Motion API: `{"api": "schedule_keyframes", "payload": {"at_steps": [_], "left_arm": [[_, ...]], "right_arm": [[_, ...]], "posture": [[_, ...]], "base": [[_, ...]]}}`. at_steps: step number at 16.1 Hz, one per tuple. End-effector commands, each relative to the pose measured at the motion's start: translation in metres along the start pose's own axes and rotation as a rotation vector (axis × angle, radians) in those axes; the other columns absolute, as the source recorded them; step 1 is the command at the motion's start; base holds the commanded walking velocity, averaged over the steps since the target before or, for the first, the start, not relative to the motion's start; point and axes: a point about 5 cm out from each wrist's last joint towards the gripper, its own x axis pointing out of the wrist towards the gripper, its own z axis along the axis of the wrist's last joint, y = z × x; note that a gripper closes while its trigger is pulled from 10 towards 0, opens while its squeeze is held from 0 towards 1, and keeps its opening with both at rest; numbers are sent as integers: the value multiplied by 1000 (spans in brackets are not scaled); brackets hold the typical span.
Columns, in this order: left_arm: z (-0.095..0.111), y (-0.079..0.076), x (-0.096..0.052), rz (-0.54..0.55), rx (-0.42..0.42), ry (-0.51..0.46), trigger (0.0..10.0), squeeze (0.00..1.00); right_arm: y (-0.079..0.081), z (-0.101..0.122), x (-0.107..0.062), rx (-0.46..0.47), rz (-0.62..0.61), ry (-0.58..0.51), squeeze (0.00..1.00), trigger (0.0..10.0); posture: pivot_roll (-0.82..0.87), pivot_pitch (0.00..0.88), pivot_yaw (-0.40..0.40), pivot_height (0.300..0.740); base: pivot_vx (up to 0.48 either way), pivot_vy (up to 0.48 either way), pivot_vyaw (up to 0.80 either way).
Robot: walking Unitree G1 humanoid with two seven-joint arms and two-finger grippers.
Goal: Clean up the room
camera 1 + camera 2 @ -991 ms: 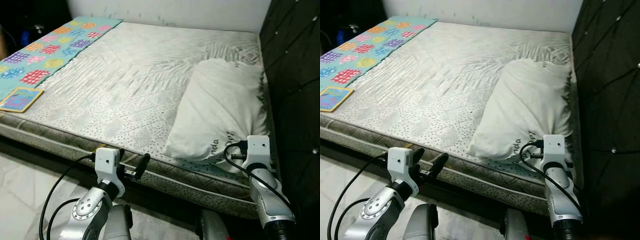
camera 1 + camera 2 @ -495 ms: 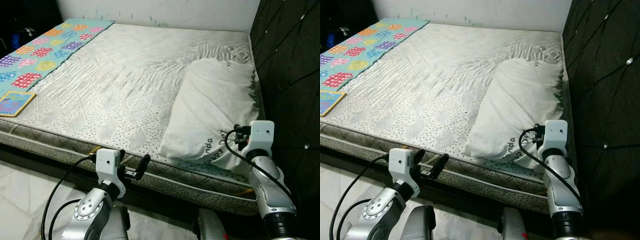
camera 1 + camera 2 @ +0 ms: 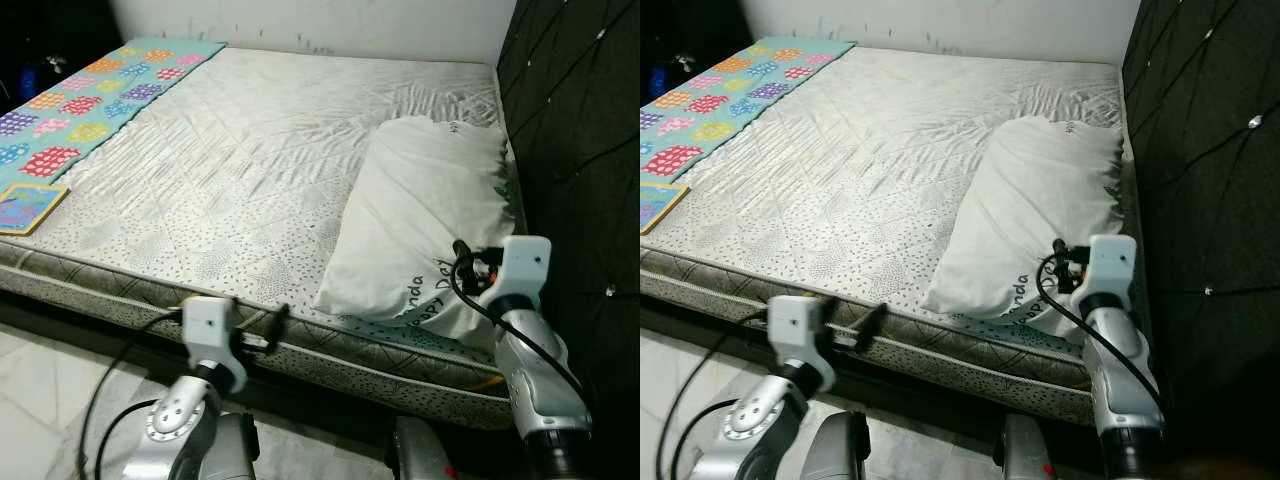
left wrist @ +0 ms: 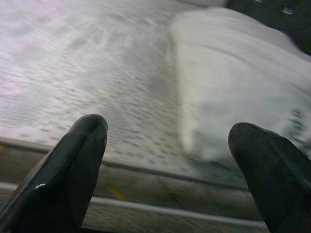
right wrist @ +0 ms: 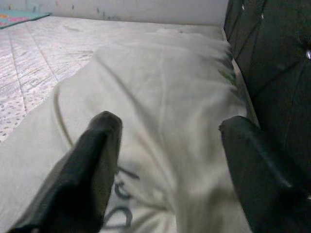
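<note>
A white pillow [image 3: 430, 205] with grey lettering lies on the right side of the bare mattress [image 3: 250, 170], against the dark headboard. My right gripper [image 3: 466, 262] hovers at the pillow's near corner. In the right wrist view it [image 5: 170, 145] is open, with both black fingers [image 5: 95, 160] spread over the pillow [image 5: 160, 97]. My left gripper [image 3: 262, 335] is low at the mattress's front edge, blurred. The left wrist view shows it [image 4: 170, 160] open and empty, facing the mattress side and the pillow [image 4: 243, 82].
A colourful patterned blanket [image 3: 90, 110] runs along the far left of the bed. A small picture book [image 3: 28, 205] lies by the front left edge. The dark tufted headboard [image 3: 580, 140] walls off the right side. Pale tiled floor [image 3: 40, 400] lies below.
The camera has swung slightly right over the last second. My right gripper has lifted and edged closer over the pillow's near corner. My left gripper has shifted slightly and is blurred.
</note>
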Motion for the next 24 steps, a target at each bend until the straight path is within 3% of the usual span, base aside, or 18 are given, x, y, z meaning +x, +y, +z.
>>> {"api": "schedule_keyframes", "payload": {"at_steps": [1, 3, 10, 16, 17, 18, 19, 22, 23, 24], "left_arm": [[-1, 7, -1, 45, 13, 1, 10000, 0], [4, 12, 1, 96, 4, -36, 10000, 0], [4, 13, 1, 128, 1, -56, 10000, 0], [5, 18, 2, 198, -50, -67, 10000, 0], [5, 18, 2, 198, -50, -67, 10000, 0], [5, 18, 2, 197, -51, -69, 10000, 0], [5, 17, 3, 186, -63, -70, 10000, 0], [2, 5, 3, 71, -122, -40, 10000, 0], [1, 3, 3, 54, -117, -31, 10000, 0], [1, 2, 4, 54, -117, -32, 10000, 0]], "right_arm": [[2, 2, -1, 20, 13, -6, 1000, 10000], [9, -1, -4, 20, 29, -1, 1000, 10000], [6, 3, -5, 21, 28, -14, 1000, 10000], [7, 3, -7, 10, 23, -14, 1000, 10000], [7, 3, -7, 10, 23, -14, 957, 10000], [7, 4, -7, 9, 22, -13, 537, 10000], [7, 4, -6, 7, 21, -12, 420, 10000], [6, 3, -6, 3, 22, -6, 412, 10000], [6, 3, -6, 3, 25, -5, 247, 10000], [6, 3, -7, 5, 29, -7, 0, 10000]], "posture": [[-1, 0, 13, 585], [-1, 0, 13, 585], [-7, 0, 7, 585], [-13, 0, 4, 585], [-13, 0, 3, 585], [-13, 0, 2, 585], [-12, 0, 2, 585], [-14, 0, 0, 585], [-16, 0, -1, 585], [-19, 0, -1, 585]], "base": [[0, 0, 0], [0, 0, 0], [0, 0, 0], [0, 0, 0], [0, 0, 0], [0, 0, 0], [0, 0, 0], [0, 0, 0], [0, 0, 0], [0, 0, 0]]}}
